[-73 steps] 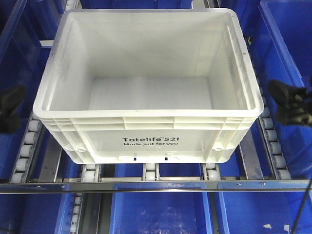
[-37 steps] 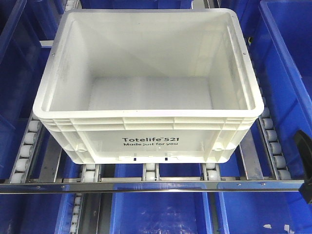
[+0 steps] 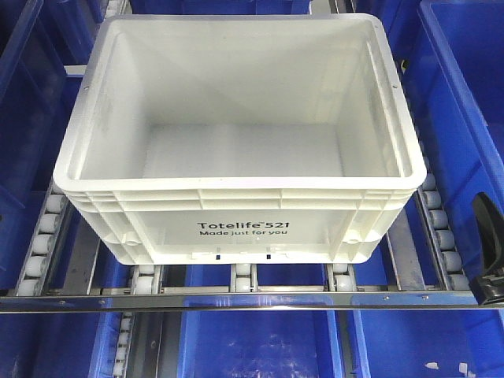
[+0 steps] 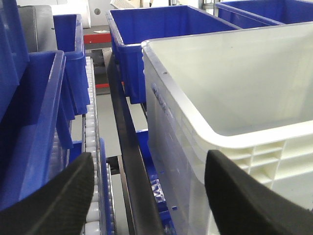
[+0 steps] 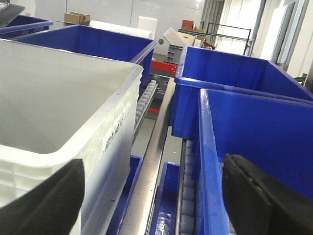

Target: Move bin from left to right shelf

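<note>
My left gripper [image 4: 149, 196] hangs spread and empty off the bin's [image 3: 240, 142] left wall. The bin, empty on the roller shelf [image 3: 236, 299], looks light, stiff and slick; I judge its ribbed rim [image 3: 236, 187] the hold. My right gripper [image 5: 151, 196] gapes empty beside its right wall.

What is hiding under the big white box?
Under the white bin are grey roller tracks with small white wheels. Blue bins sit lower down. The bin covers most of the tracks.

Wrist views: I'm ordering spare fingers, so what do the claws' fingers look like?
Left claw: two black, broad, rounded fingers with a fine dimpled, rubbery-looking texture. Right claw: fingers of the same black, textured kind. No cables or markings show. The front view catches only a black part at its right edge.
</note>
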You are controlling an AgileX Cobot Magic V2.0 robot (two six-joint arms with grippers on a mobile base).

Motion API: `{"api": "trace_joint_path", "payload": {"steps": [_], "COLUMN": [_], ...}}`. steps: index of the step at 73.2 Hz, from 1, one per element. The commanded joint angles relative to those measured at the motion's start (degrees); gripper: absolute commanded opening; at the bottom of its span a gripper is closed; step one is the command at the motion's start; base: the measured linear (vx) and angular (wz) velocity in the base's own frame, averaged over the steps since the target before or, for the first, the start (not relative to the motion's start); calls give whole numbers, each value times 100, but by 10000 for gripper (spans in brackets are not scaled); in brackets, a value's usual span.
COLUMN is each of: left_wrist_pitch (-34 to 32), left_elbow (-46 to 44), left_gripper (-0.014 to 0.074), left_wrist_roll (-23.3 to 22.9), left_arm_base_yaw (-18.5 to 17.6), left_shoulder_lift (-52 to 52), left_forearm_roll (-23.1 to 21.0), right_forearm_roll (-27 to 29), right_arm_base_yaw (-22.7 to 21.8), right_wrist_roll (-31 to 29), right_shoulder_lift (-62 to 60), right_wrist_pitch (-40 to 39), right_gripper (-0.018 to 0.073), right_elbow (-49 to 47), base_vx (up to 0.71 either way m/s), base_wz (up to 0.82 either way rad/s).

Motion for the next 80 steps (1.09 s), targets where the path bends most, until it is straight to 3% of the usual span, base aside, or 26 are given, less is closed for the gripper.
{"api": "trace_joint_path", "payload": {"steps": [1,14,20,29,34,36,80], "left_wrist_pitch": [-493,-501,-522,-593,-672,-708,-747], "left_elbow": [-167,-168,-168,-168,-168,-168,-168], "left_gripper": [469,467,429,207,4,-10,-8], "left_wrist_roll": [-62,-67,-67,-67,-67,-60,-60], "left_arm_base_yaw": [0,0,0,0,0,0,0], "left_shoulder_lift": [80,80,80,80,80,80,80], "left_forearm_roll": [-60,-60,-60,-60,-60,-52,-52], "right_forearm_roll": [-36,-36,-36,-36,-36,-36,-17], "right_arm_base_yaw": [-28,-28,-28,-28,-28,-28,-28], "right_wrist_roll": [-40,-40,-40,-40,-40,-40,-31], "right_shoulder_lift": [84,84,84,84,84,84,84], "right_wrist_pitch": [-481,-505,-505,-499,-499,-494,-452], "right_gripper": [554,547,498,259,59,-17,-8], "right_elbow": [-151,-151,-151,-151,-151,-151,-151], "base_vx": [0,0,0,0,0,0,0], "base_wz": [0,0,0,0,0,0,0]}}
